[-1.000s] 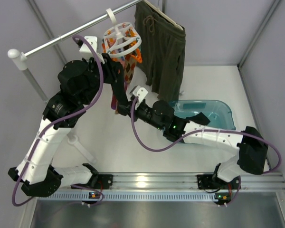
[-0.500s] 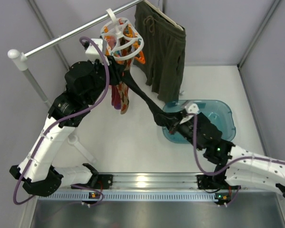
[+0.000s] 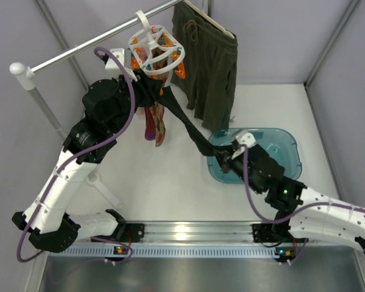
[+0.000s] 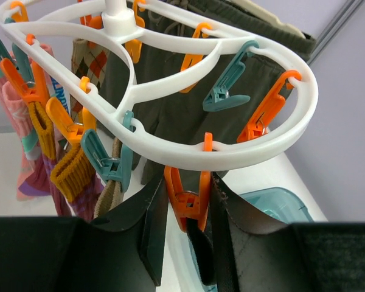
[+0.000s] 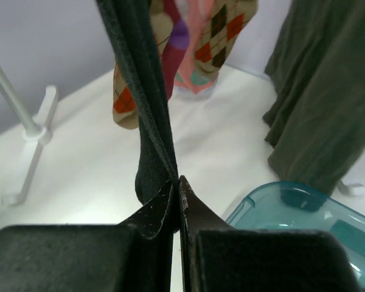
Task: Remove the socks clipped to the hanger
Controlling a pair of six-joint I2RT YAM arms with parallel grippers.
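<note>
Right gripper [image 5: 176, 193]: jaws are clamped flat on the lower end of the black sock [image 5: 141, 85], and no gap is seen between the fingers. The sock is drawn taut on a slant from the hanger [image 4: 249, 152] down toward the teal bin [image 3: 274, 143]. This is presumably so that it comes free the moment its clip lets go and can be dropped straight in. The gripper is held over the bin's left edge.

Left gripper [image 4: 187, 210]: the fingers are set against both flanks of an orange peg [image 4: 188, 194] on the near side of the ring, closed on it. The pinch is judged to be meant to spread the peg's mouth. Whether the mouth is open yet cannot be told, as that part is hidden between the fingers.

Outward: the other socks [image 4: 27, 170], pink, maroon and argyle, are clipped at the far left of the ring and are not touched. The hanger is hooked on the rail [image 3: 73, 52]. Olive shorts [image 3: 210, 61] are hung just beside it and are no part of the job. One sock is in hand; one is already in the bin, and the rest are yet to be unclipped.
</note>
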